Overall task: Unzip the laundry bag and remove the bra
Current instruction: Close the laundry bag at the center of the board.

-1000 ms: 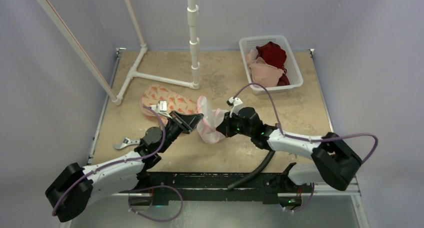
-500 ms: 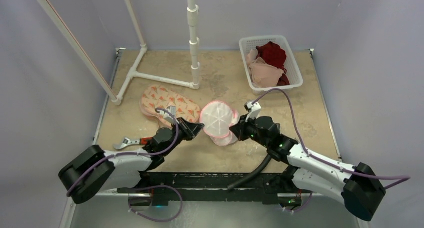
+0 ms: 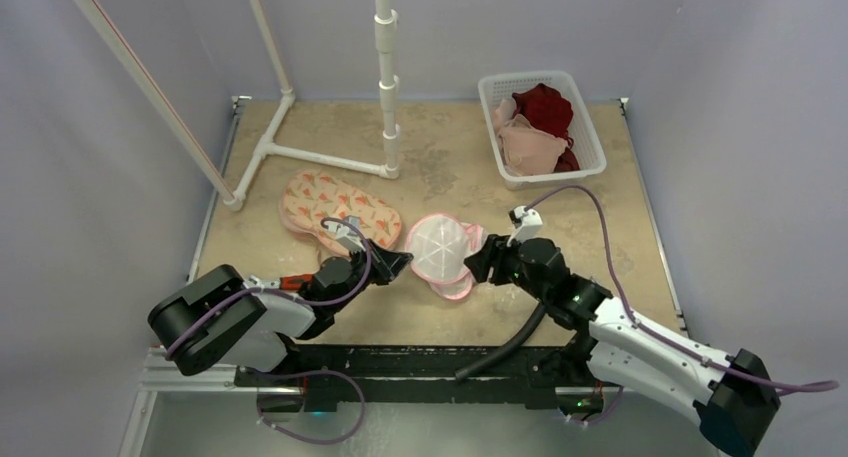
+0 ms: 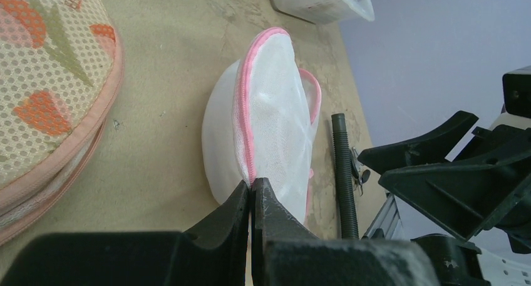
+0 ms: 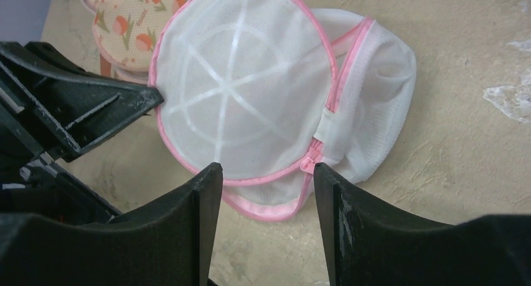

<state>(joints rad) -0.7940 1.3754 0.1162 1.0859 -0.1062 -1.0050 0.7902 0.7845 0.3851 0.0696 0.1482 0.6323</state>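
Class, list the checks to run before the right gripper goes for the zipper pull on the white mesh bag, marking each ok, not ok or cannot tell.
1. Left gripper pinching the laundry bag at its pink rim: ok.
2. Right gripper open and empty: ok.
3. Zipper pull in sight, just ahead of the right gripper: ok.
4. Zip already undone: not ok, it looks closed.
5. Bra inside: cannot tell.

- I logged a tan, stained table [image 3: 440, 157].
- White, pink-trimmed laundry bag [image 3: 438, 249] lay mid-table, tulip-print mesh pouch [image 3: 325, 202] just left of it.
- White basket [image 3: 592, 137] stood far right, pipe frame [image 3: 320, 159] far left.
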